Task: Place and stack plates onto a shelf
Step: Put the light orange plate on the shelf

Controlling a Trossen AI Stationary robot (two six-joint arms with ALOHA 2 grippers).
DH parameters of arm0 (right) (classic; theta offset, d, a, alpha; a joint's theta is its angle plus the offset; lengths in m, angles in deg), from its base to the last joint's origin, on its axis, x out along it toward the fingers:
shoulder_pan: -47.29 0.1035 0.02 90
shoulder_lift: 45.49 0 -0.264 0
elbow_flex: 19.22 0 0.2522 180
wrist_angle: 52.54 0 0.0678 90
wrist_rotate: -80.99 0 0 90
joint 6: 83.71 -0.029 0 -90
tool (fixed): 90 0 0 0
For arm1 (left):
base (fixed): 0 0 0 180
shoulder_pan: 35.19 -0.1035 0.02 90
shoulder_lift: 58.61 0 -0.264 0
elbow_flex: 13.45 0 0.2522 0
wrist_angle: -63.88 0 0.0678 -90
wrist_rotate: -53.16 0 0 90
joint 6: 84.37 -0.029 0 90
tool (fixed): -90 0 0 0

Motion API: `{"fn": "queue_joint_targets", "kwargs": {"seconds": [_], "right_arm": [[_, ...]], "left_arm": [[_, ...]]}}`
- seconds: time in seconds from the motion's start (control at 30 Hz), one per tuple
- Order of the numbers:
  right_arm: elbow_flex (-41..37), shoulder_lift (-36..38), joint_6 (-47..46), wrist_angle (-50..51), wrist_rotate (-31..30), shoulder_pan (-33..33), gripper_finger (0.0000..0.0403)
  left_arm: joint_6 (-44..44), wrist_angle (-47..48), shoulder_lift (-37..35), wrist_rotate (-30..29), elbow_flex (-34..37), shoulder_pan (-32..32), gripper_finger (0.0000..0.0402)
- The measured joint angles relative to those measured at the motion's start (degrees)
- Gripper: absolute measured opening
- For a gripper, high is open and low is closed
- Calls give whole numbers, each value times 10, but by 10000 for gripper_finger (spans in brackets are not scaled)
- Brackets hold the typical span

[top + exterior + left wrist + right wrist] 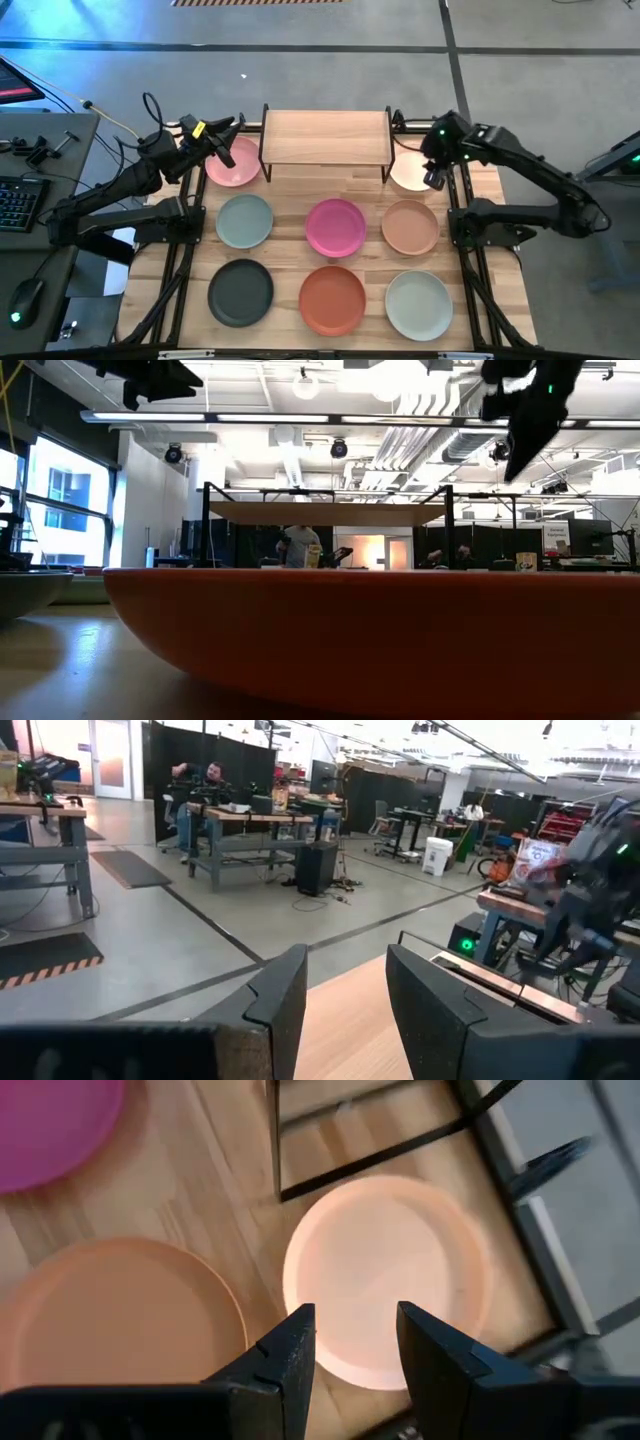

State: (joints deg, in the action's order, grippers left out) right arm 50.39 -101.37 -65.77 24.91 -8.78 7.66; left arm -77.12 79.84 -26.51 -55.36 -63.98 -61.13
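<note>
Right gripper is hung above the cream plate, upper right of the high view beside the shelf's right legs; jaws are spread and nothing is held. In the right wrist view the plate's near rim is seen just past the fingertips, so the plate lies directly below and slightly ahead. A round plate offers no long axis; any rim edge could be taken.

Left gripper is poised over the light pink plate, upper left, jaws released and empty. Each arm is nearest its own corner plate.

Shelf: light wood top, thin black legs, top centre, nothing on it yet. All eight plates rest on the slatted wood table. Plates matte, shallow, with raised rims.
</note>
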Motion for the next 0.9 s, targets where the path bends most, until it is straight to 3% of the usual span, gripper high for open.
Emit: {"fn": "queue_joint_targets", "kwargs": {"seconds": [0.33, 0.9], "right_arm": [[-163, -1, 37, -122, 33, -9, 124], [-219, -1, 93, -192, 69, -8, 124]], "left_arm": [[-19, 2, 0, 0, 0, 0, 129], [-15, 2, 0, 0, 0, 0, 129]]}}
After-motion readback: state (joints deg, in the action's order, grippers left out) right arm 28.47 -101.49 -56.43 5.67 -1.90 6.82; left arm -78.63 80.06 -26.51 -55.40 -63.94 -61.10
